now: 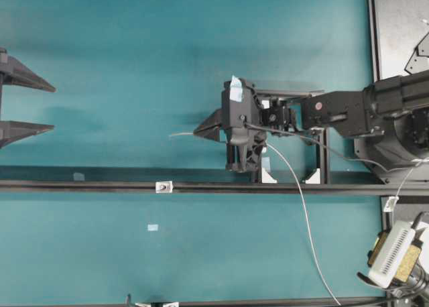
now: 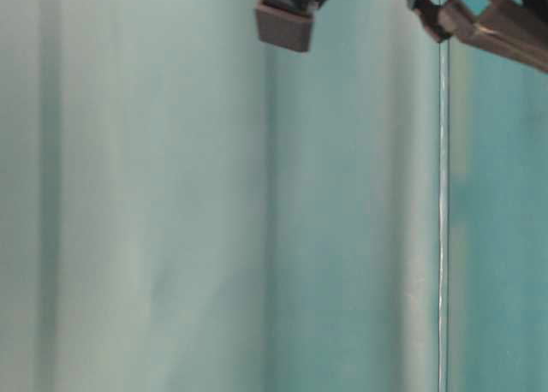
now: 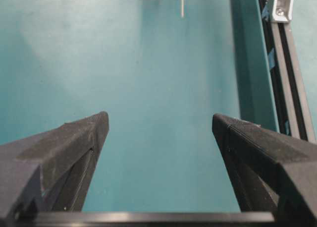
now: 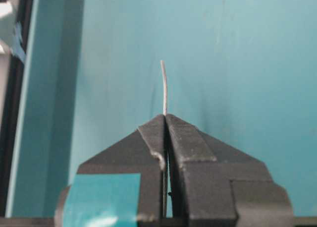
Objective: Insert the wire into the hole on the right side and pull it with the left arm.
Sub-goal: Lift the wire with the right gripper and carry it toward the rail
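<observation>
At the left edge of the overhead view, the left gripper [image 1: 13, 104] of the black left arm has its two long pointed black fingers [image 3: 74, 142] spread wide apart, with nothing between them; it hangs over the teal table cover [image 1: 134, 52]. Further right, on the straight black metal rail [image 1: 80, 185] that crosses the table, sits the tiny silver-white square block with the hole [image 1: 163, 186]. The long thin whitish-grey wire [image 1: 182, 134] has its free end just above and to the right of this block, apart from it. The right gripper [image 4: 165, 119], on the black right arm with a pale blue tag [image 1: 236, 90], is clenched on the wire; a short curved tip sticks out past its closed fingertips. Behind the gripper, the wire runs in a long curve over the rail towards the lower right.
</observation>
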`<state>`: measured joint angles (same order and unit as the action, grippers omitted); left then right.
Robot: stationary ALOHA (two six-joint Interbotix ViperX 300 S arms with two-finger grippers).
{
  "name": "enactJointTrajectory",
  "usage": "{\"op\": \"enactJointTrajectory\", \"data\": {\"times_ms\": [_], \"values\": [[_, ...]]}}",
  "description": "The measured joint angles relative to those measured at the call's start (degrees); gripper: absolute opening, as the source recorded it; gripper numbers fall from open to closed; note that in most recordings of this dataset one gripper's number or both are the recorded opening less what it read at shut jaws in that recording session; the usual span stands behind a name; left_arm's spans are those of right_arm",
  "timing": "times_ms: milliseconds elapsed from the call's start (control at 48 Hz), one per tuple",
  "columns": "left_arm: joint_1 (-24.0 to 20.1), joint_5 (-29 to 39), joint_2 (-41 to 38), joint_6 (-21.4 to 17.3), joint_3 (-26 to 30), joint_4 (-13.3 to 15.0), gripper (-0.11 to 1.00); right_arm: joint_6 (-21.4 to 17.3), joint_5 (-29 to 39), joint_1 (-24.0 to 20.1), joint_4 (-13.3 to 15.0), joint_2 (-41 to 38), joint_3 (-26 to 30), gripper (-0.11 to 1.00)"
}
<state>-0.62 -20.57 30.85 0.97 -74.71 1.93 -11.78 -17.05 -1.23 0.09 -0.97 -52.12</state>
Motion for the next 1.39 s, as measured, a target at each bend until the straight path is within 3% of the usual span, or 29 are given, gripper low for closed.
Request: {"op": "enactJointTrajectory", "data": {"times_ms": [978, 1249, 1394], "values": [[-1.0, 0.0, 0.5, 0.4, 7.6, 0.3, 0.73, 0.6, 8.1, 3.2, 0.1, 18.8, -0.1, 0.02], [-0.8, -0.3, -1.1, 3.6, 8.2, 0.4, 0.73, 0.4, 6.4, 3.1, 0.1, 21.4, -3.0, 0.02], [2.4, -2.1, -3.3, 4.0, 8.2, 0.4, 0.73, 0.3, 1.3, 1.2, 0.1, 21.8, -5.2, 0.02]]}}
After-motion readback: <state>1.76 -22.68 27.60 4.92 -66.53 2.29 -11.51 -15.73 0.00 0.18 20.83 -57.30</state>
